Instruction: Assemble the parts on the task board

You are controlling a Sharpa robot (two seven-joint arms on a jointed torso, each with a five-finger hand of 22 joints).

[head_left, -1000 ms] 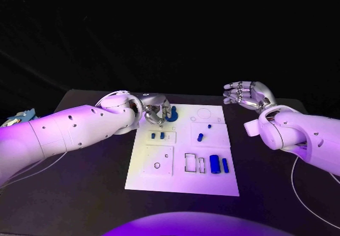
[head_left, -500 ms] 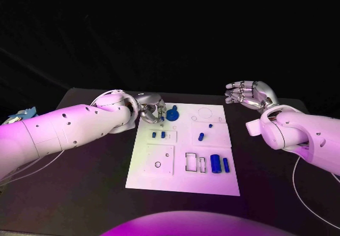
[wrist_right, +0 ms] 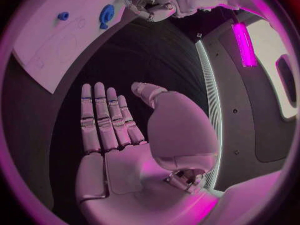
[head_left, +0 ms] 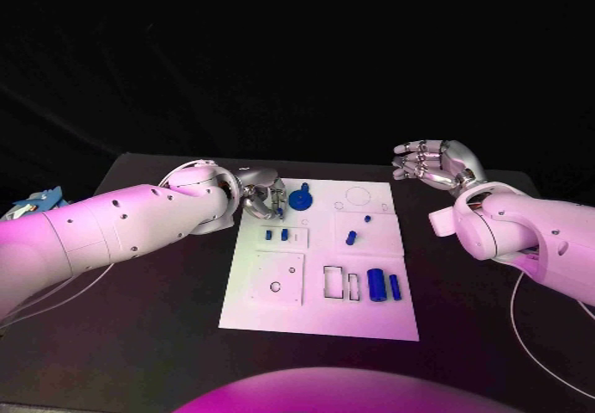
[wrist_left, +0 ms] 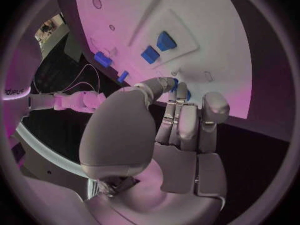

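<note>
My left hand (head_left: 263, 196) is nearer, holding a small blue peg between its fingertips, just beside the round blue part (head_left: 303, 202) on the task board's (head_left: 372, 323) far corner, while my right hand (head_left: 434, 165) waits wide open.

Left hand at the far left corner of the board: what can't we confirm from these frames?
- Contact: in the head view the left hand sits beside the round blue part; touching or apart is too small to tell.
- Left wrist view: the fingers cover most of that part.
- Right wrist view: the same part is tiny near the rim, its seating in the task board unreadable.
</note>
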